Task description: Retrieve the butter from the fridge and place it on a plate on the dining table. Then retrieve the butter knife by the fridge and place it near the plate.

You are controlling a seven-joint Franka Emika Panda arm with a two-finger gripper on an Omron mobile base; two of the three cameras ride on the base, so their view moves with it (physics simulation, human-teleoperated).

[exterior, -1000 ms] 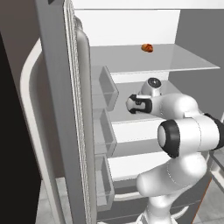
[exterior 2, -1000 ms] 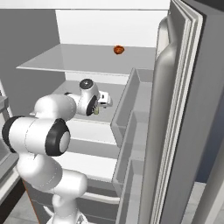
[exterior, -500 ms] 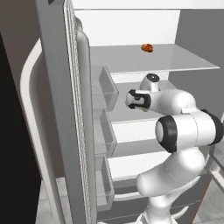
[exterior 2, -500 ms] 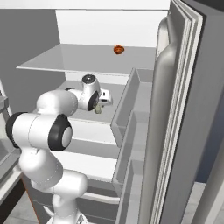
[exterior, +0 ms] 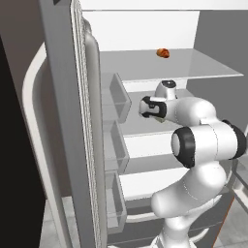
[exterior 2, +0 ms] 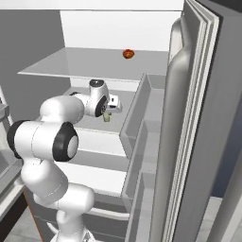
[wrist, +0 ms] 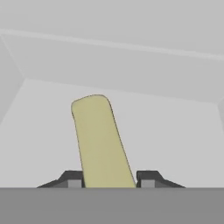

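The butter (wrist: 98, 140), a pale yellow-tan stick, lies on a white shelf inside the open fridge (exterior: 63, 121). In the hand view it runs away from me between my two dark fingertips. My gripper (wrist: 111, 178) is shut on its near end, with a fingertip pressed against each side. In the right base view the butter (exterior 2: 108, 118) shows as a small tan piece under my gripper (exterior 2: 108, 113), on the middle shelf. In the left base view my gripper (exterior: 158, 116) reaches under the upper glass shelf. The plate, dining table and butter knife are out of view.
A small reddish-brown round item (exterior: 162, 53) sits on the upper glass shelf (exterior 2: 71, 64). Door bins (exterior 2: 142, 113) line the open right door (exterior 2: 189, 118), and more bins (exterior: 118, 97) hang on the left door. The shelf edge sits close above my hand.
My fingers have closed in from wide open onto the butter. The hand has shifted slightly deeper over the middle shelf. The base has not moved.
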